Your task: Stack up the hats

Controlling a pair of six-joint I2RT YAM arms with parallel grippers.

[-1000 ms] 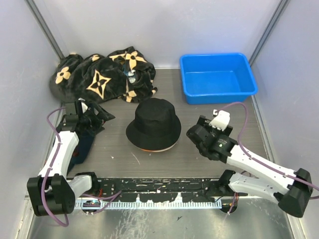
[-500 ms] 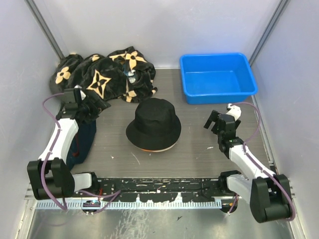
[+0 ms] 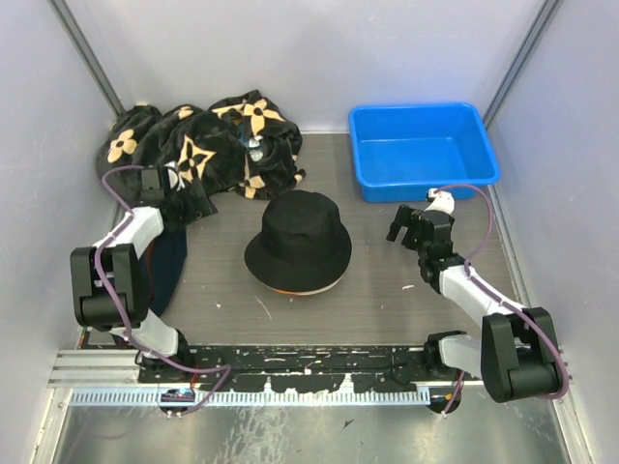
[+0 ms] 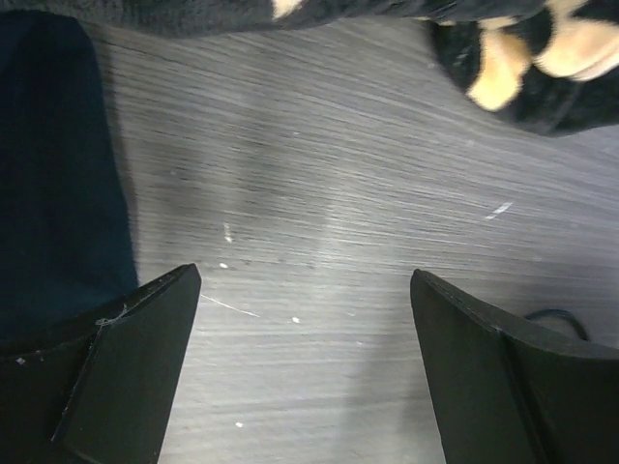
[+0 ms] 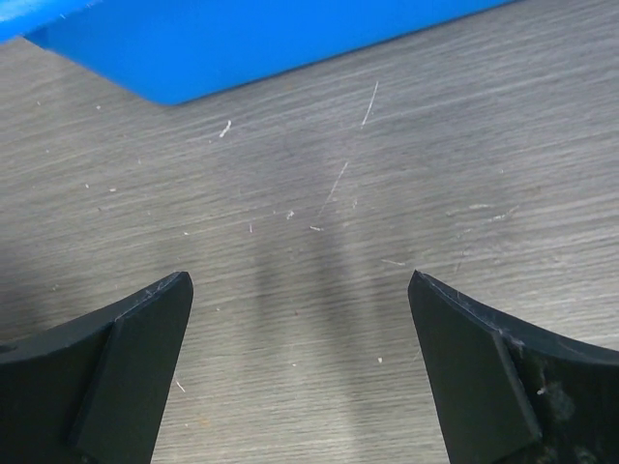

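A black hat (image 3: 300, 237) sits mid-table on top of a stack of hats; only a thin orange and pale edge (image 3: 295, 289) shows under its brim. My left gripper (image 3: 184, 201) is well left of the stack, beside the patterned cloth. In its wrist view it (image 4: 305, 275) is open over bare table, holding nothing. My right gripper (image 3: 404, 224) is to the right of the stack, in front of the blue bin. It (image 5: 300, 277) is open too, with only tabletop between its fingers (image 5: 126, 358).
A large black cloth with tan flower motifs (image 3: 198, 145) lies at the back left, its edge (image 4: 522, 58) also in the left wrist view. A dark navy garment (image 3: 166, 271) (image 4: 58, 174) lies at the left. A blue bin (image 3: 423, 150) (image 5: 242, 39) stands at the back right.
Both arms have reached slightly further from their bases. The left gripper moved towards the patterned cloth, the right one away from the hats towards the bin. Both jaws widened fully.
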